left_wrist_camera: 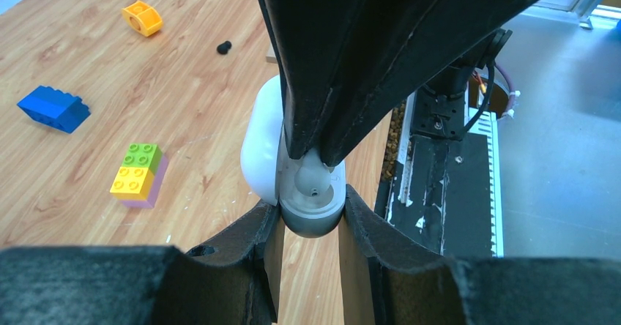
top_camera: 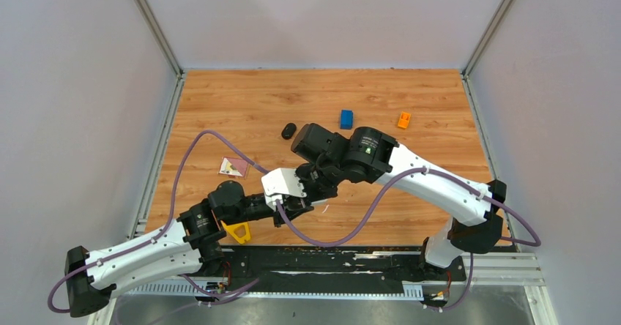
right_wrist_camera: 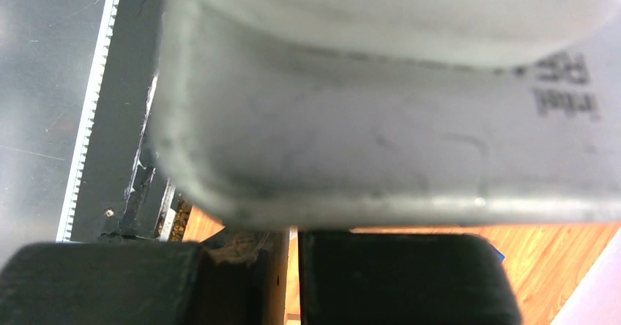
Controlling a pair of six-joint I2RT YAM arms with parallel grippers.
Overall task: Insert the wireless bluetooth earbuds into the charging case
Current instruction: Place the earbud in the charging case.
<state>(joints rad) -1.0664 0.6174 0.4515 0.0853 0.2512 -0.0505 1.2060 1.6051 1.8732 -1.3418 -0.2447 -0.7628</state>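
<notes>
Top: L gripper [top_camera: 299, 205] & R gripper [top_camera: 315, 181] meet over the middle of the table [top_camera: 439, 98]; can't make out the case here. L wrist: L jaws clamped on the grey base of the open charging case [left_wrist_camera: 258, 149]. R fingers pinch a white earbud [left_wrist_camera: 311, 180] sitting in the case. A black earbud [left_wrist_camera: 224, 47] lies on the wood, well apart. R wrist: blurred grey housing blocks most of the view; R jaws near-closed.

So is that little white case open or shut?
Open. The charging case has its white lid swung back, and the grey inner socket is exposed.
</notes>
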